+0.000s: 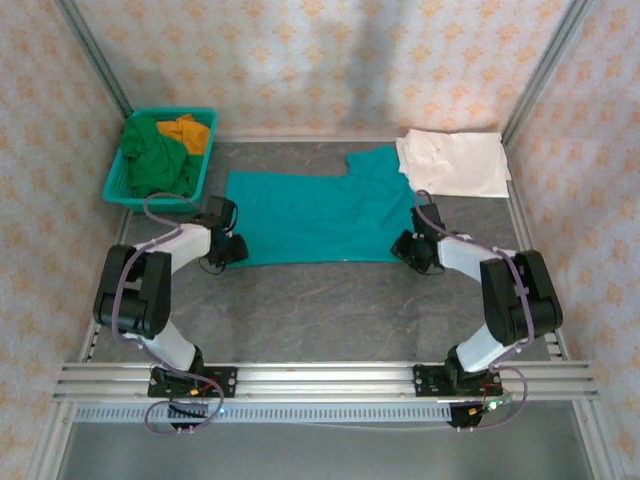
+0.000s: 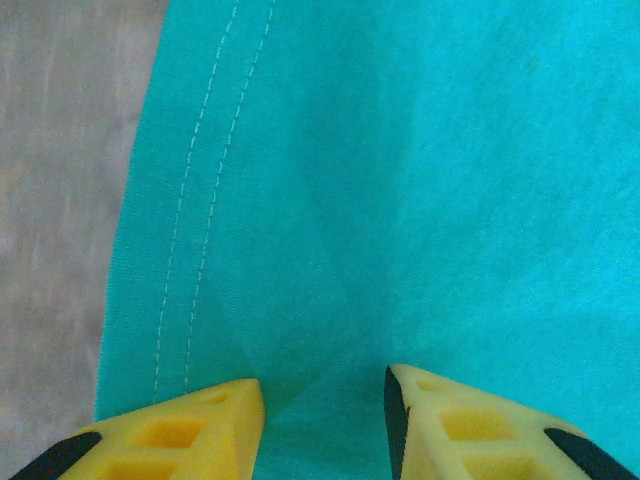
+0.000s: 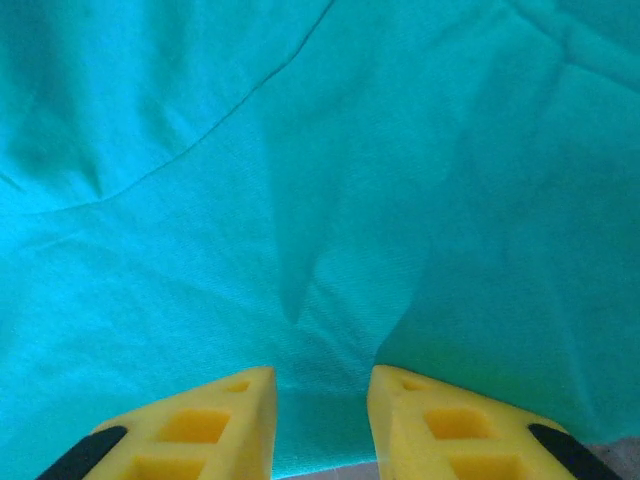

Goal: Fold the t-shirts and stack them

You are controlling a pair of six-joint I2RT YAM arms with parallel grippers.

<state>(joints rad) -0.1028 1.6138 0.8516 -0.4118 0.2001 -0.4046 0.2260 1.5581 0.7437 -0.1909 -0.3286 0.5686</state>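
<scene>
The teal t-shirt (image 1: pixel 310 215) lies spread flat in the middle of the table, with a sleeve pointing to the back. My left gripper (image 1: pixel 232 250) is at its near left corner. In the left wrist view the teal t-shirt (image 2: pixel 400 150) puckers into creases that run into the left gripper (image 2: pixel 325 405), which is part open over the cloth. My right gripper (image 1: pixel 408 250) is at the near right corner. Between the fingers of the right gripper (image 3: pixel 322 405) the hem of the teal t-shirt (image 3: pixel 300 150) lies loose. A white t-shirt (image 1: pixel 455 162) lies folded at the back right.
A teal plastic basket (image 1: pixel 118 185) stands at the back left holding a dark green t-shirt (image 1: pixel 150 160) and an orange t-shirt (image 1: pixel 188 132). Bare grey table (image 1: pixel 320 310) stretches between the teal shirt and the arm bases. Patterned walls close off three sides.
</scene>
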